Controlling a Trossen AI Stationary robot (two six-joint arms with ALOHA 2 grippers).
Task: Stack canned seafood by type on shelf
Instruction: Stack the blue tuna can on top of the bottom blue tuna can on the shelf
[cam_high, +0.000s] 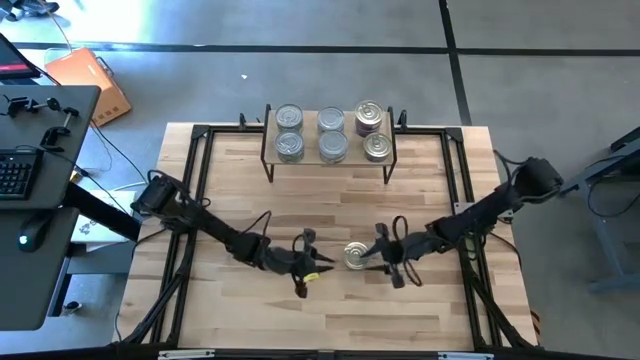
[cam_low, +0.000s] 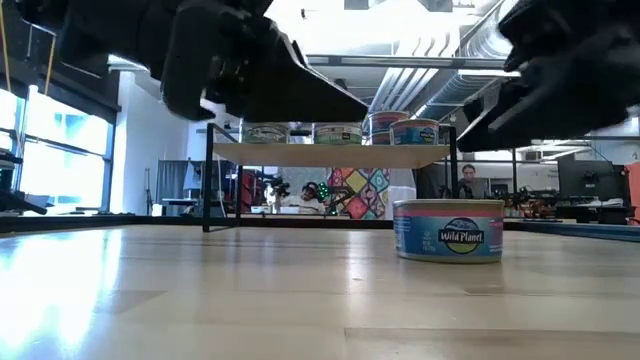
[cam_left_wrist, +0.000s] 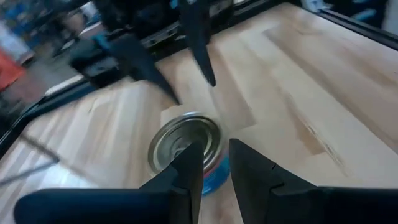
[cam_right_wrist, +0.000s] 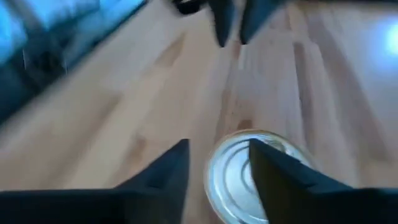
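Seven tins (cam_high: 331, 134) are stacked on the shelf (cam_high: 330, 160); one tin (cam_high: 356, 256) remains on the surface (cam_high: 260, 190). Right hand (cam_high: 385, 262) is parted, empty; left hand (cam_high: 312, 263) narrowly parted, empty.

Looked like an open-plan robotics lab or workshop: exposed ceiling ducts (cam_low: 470, 45) and strip lights overhead, a grey concrete floor (cam_high: 300, 75), a black desk (cam_high: 40, 200) with keyboard (cam_high: 14, 172) (beside the table), monitors and colourful clutter behind.
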